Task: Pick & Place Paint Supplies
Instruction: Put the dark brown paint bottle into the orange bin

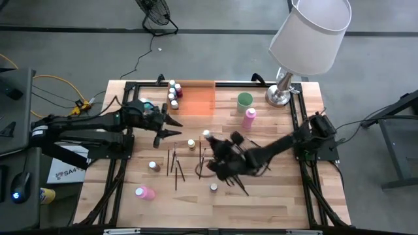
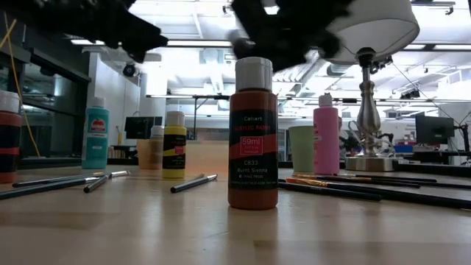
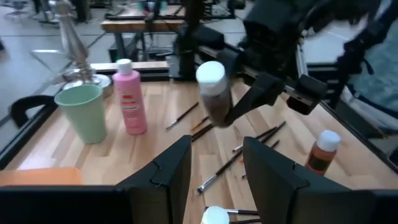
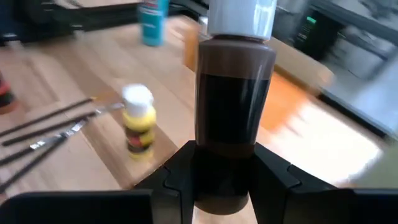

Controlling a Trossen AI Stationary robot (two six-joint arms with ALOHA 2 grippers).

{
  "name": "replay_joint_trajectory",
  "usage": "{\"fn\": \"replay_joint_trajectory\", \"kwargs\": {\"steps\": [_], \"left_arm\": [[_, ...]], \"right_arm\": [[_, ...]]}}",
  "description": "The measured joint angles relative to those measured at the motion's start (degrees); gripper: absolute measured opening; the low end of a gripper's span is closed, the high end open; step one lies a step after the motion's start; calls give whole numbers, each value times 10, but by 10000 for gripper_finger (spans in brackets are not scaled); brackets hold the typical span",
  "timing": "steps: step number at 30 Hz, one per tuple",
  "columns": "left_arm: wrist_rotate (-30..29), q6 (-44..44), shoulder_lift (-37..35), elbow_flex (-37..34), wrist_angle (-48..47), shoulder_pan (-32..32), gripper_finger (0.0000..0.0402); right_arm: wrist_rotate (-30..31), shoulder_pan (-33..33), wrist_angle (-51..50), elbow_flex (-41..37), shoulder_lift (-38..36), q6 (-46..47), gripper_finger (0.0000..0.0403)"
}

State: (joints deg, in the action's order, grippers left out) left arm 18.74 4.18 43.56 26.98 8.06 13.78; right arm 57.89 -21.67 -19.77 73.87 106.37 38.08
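Nearest the low camera, a rust bottle (image 2: 252, 132) stands on the table (image 2: 221, 228); farther back the right end effector (image 4: 221, 171), above mid-table, grips a brown bottle (image 4: 235, 106) upright, while the left end effector (image 3: 214, 168) hovers half-open, empty, beside the orange tray (image 1: 194, 98).

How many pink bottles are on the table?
2: a tall pink bottle beside the green cup; another tall pink bottle at the high view's lower left. Others may be hidden.
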Motion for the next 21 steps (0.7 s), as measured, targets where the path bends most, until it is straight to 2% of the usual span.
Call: {"fn": "replay_joint_trajectory", "kwargs": {"steps": [4, 8, 11, 14, 21], "left_arm": [[6, 17, 31, 0, 29, 0, 141], [7, 16, 31, 0, 38, 0, 141], [7, 16, 19, 0, 42, 0, 141], [7, 16, 14, 0, 44, 0, 141], [27, 20, 13, 0, 57, 0, 141]], "right_arm": [[-64, 37, 125, 0, 0, -179, 104], [-148, 65, 213, 0, 0, -287, 104], [-200, 82, 228, 0, 0, -313, 104], [-210, 91, 245, 0, 0, -336, 104], [-282, 108, 292, 0, 0, -369, 104]]}}
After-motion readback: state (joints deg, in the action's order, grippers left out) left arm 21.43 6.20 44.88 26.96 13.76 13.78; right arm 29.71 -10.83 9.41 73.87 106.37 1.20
